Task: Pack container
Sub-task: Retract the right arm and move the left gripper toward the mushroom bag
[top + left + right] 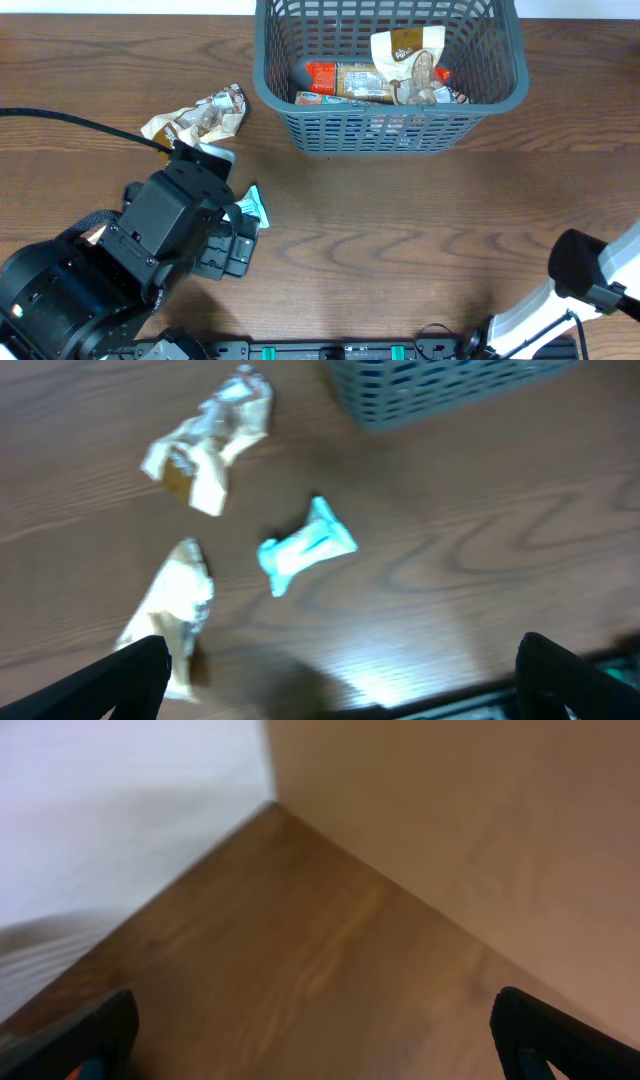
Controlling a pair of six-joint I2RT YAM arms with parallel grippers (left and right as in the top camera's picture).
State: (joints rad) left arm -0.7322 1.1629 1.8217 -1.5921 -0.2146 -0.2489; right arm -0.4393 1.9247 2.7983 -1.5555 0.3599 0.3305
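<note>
Overhead: the container stands well ahead of the left arm and off to its right. Snack packets already lie inside, so I judge the packing partway done. The arm is held high over the counter, wrist pitched down above a teal packet. A crumpled tan packet lies further ahead.

Left wrist: the left end effector is spread wide and empty. The teal packet lies just ahead, between the lines of its fingers, with a cream packet beside one of them. This looks like the approach to a pick; next it must descend, centre on the teal packet and close.

Right wrist: the right end effector is also wide and holds nothing, with only counter wood beneath.
</note>
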